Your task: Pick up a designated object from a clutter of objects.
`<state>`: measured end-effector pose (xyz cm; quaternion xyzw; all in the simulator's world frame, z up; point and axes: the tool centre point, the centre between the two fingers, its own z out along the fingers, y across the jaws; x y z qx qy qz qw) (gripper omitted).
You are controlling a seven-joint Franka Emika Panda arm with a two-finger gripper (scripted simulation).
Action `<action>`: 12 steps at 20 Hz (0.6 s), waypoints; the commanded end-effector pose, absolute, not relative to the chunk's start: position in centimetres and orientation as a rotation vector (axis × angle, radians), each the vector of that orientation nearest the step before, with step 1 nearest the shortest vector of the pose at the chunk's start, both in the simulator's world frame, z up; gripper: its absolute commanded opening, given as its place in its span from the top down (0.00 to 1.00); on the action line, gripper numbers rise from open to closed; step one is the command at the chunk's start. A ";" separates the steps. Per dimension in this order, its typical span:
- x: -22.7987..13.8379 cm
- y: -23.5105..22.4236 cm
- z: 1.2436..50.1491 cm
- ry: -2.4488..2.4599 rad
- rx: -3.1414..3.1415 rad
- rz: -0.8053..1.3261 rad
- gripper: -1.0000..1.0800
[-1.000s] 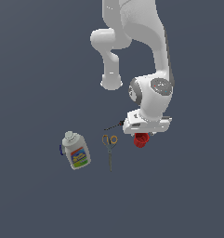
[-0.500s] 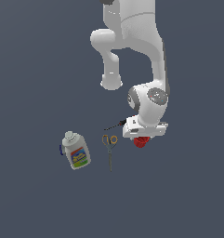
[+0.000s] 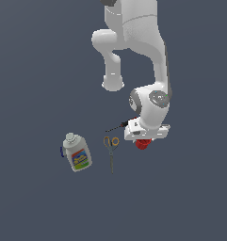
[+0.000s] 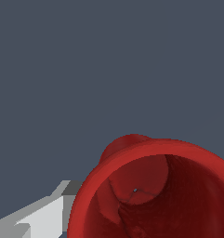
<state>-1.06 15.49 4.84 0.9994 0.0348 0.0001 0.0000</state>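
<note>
Red cup [image 3: 142, 144] right of centre in exterior view, directly under gripper [image 3: 144, 140]; fills lower right of wrist view, mouth toward camera. One finger [image 4: 34, 217] visible beside rim; jaw state: cannot tell. Approach looks done; grasp unconfirmed, lift remaining. Bottle [image 3: 77, 153], scissors [image 3: 111, 146], screwdriver [image 3: 117, 127] lie apart, lower left.

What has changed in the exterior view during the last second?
The arm's wrist has come down over the red cup, hiding more of it; whether the gripper has closed is not visible. The white bottle, scissors and screwdriver have not moved.
</note>
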 end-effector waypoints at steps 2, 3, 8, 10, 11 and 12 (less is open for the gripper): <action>-1.0 15.5 4.7 0.109 3.140 0.000 1.00; -1.0 15.5 4.7 0.109 3.140 0.000 1.00; -1.2 15.5 5.2 0.109 3.140 0.001 1.00; -1.3 15.4 5.6 0.109 3.140 0.001 1.00; -1.4 15.4 5.9 0.109 3.140 0.001 1.00; -1.5 15.4 6.2 0.109 3.140 0.001 1.00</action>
